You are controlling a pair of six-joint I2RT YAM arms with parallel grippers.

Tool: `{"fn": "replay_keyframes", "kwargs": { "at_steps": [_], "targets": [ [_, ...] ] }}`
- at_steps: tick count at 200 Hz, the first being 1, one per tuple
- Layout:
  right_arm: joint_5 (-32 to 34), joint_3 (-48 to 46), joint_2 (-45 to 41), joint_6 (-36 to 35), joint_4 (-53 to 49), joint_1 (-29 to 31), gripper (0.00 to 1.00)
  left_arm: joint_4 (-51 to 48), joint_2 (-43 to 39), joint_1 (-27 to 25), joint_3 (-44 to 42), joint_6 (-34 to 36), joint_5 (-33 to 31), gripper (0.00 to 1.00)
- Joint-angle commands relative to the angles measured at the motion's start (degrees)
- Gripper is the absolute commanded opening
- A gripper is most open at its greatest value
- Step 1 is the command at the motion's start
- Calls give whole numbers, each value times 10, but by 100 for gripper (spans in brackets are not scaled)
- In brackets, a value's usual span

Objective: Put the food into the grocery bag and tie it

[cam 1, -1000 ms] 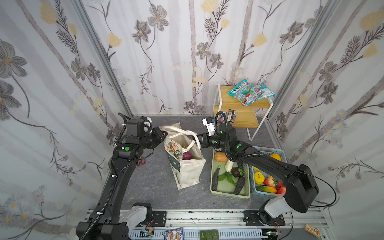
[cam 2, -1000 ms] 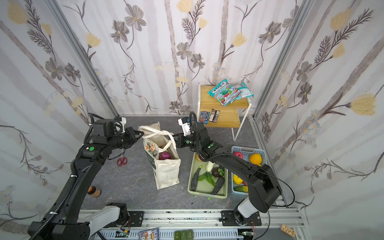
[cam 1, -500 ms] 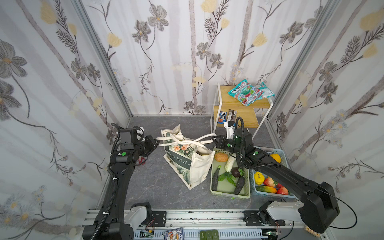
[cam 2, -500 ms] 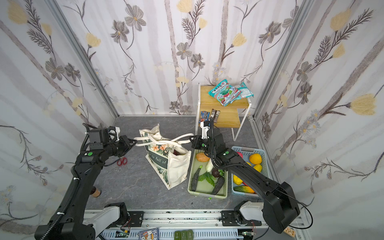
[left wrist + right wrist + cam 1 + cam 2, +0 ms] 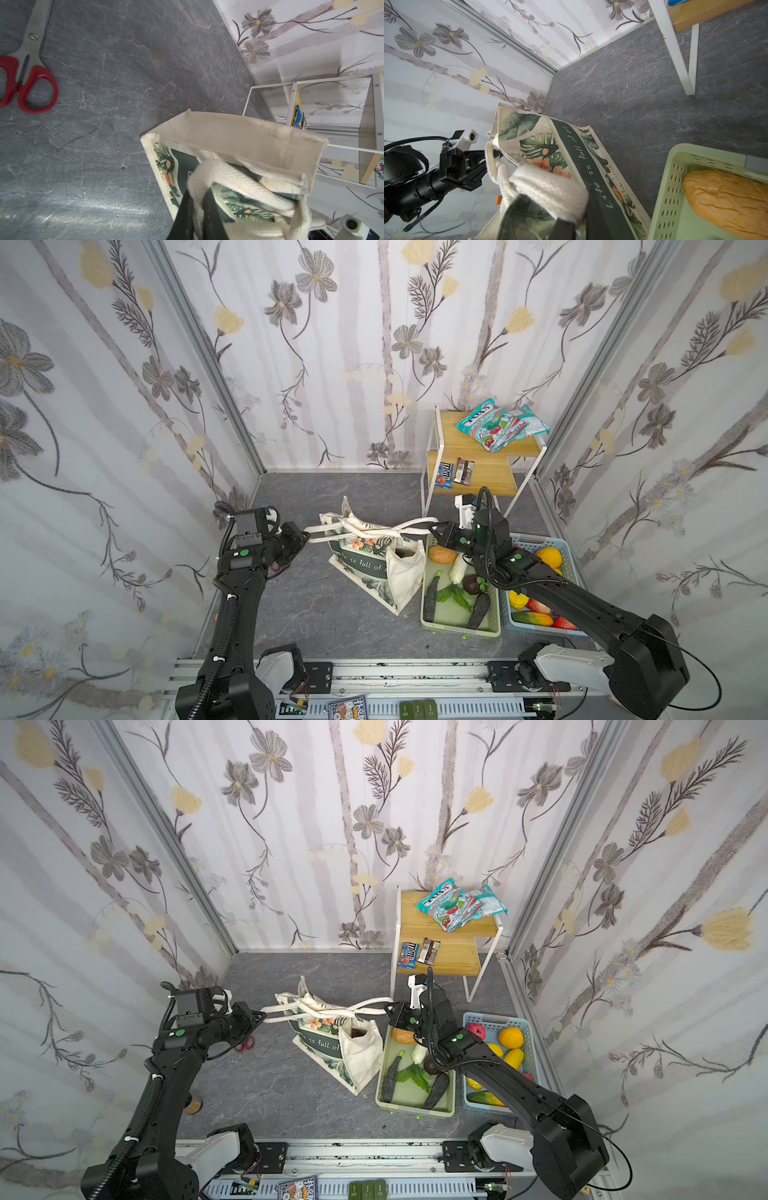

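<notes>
The grocery bag leans over on the grey floor, its dark green lettered side up. Its two cream straps cross above its mouth and run taut to either side. My left gripper is shut on one strap. My right gripper is shut on the other strap. A tan potato and a dark avocado lie in the pale green basket. What is inside the bag is mostly hidden.
A blue basket of toy fruit stands right of the green one. The wooden shelf at the back holds teal-red snack packets and candy bars. Red scissors lie on the floor under my left arm.
Both grippers moved apart, left one leftward and right one rightward, drawing the straps taut across the bag's mouth. The bag went from upright to leaning over.
</notes>
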Motion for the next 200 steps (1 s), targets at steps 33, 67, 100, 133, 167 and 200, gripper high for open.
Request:
{"fn": "replay_keyframes", "kwargs": {
  "at_steps": [33, 67, 100, 133, 167, 200],
  "targets": [
    [169, -22, 16, 13, -39, -26, 0, 16, 41, 48, -15, 3, -220, 0],
    [167, -22, 25, 17, -34, -33, 0, 30, 49, 48, -30, -5, -226, 0],
    [155, -54, 16, 30, -29, -66, 0, 22, 54, 69, -30, -1, -239, 0],
    [121, -61, 34, 33, -12, -81, 0, 36, 65, 82, -45, -14, -231, 0],
    [99, -46, 51, 26, -4, -71, 0, 37, 61, 82, -38, -22, -220, 0],
    [35, 1, 97, 9, 31, -57, 0, 8, 46, 90, 6, -7, -247, 0]
  ]
}}
